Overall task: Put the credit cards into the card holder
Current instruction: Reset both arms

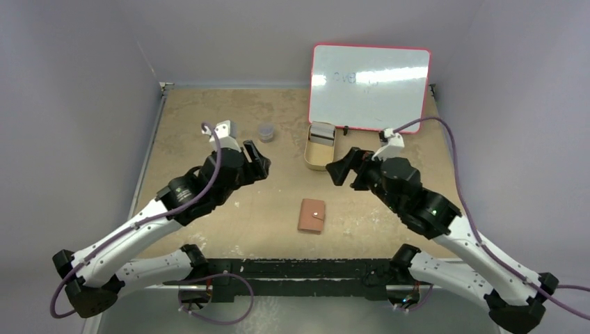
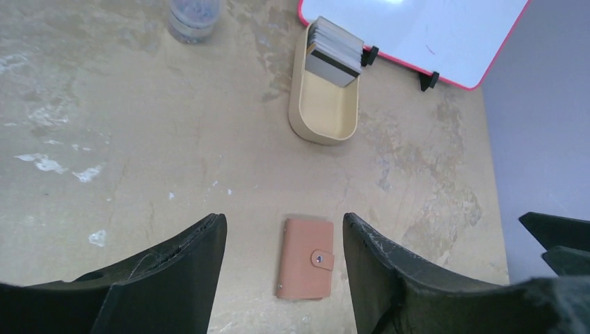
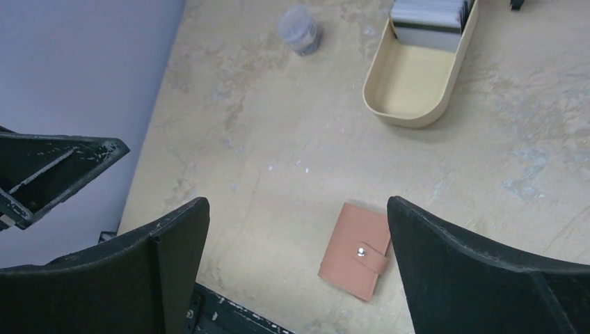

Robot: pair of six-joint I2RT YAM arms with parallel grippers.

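The card holder lies shut and snapped, flat on the table, low in the middle of the overhead view, between the two arms and touching neither. The credit cards stand on edge as a tight stack in the far end of a tan oval tin, at the upper centre of the left wrist view, just in front of the whiteboard (a small clear jar sits off to the left, no part of the job). The left pincer hangs with its jaws apart and nothing between them; the right pincer is spread wide and likewise empty. The cards look light, stiff and slick, and packed close, so one is probably best pinched at its upper edge, across its thin faces, and lifted straight out. The holder looks soft and light, liable to slide or flop; pinning one flap while pulling the strap at the snap seems the way in.
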